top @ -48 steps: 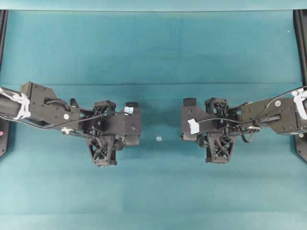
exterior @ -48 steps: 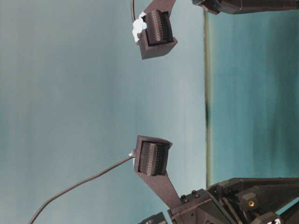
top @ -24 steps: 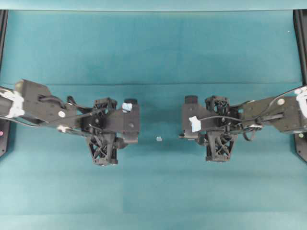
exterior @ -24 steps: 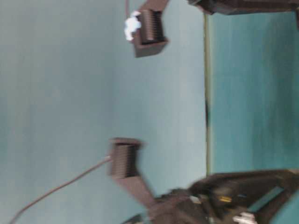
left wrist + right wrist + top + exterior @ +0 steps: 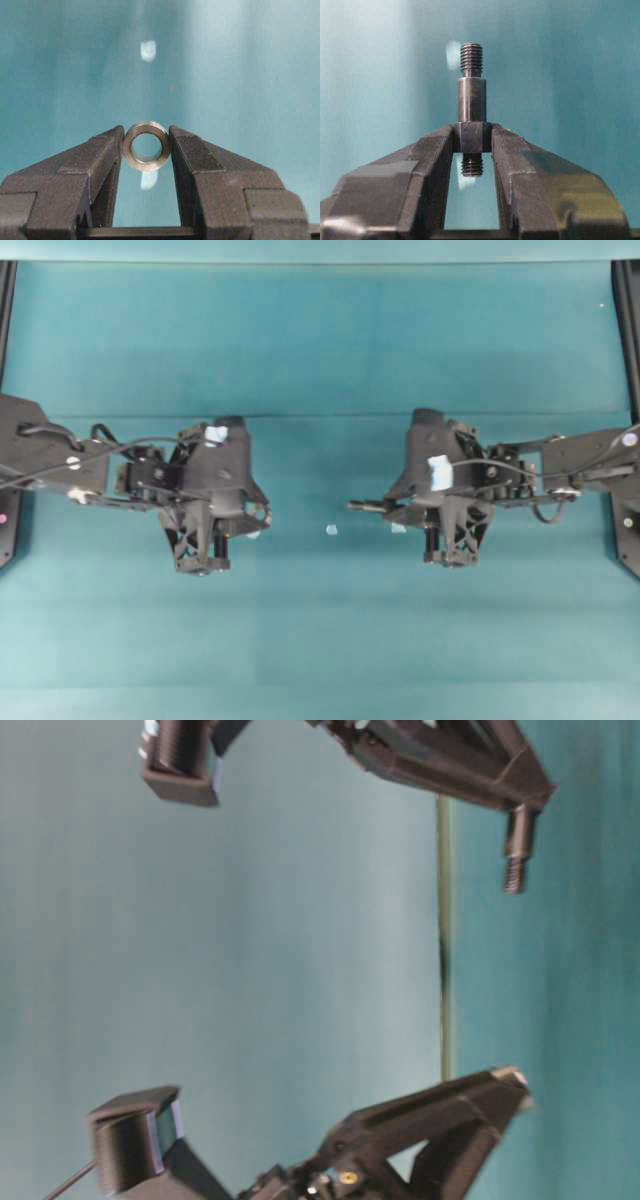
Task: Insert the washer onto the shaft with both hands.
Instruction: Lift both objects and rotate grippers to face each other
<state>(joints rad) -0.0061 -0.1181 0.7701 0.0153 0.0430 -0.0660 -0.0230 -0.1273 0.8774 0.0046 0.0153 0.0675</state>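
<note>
- Matte black left gripper [image 5: 146,150] with two long tapered fingers [image 5: 95,165], flat-faced and blocky at the base.
- Right gripper [image 5: 471,137] of the same black, same wedge-shaped fingers [image 5: 520,165].
- Open lattice bracing on both wrist mounts in the overhead view.
- Thin black cables looping along each arm.
- Pale tape patches on both wrist housings; white wrapping at the right arm's far end.
</note>
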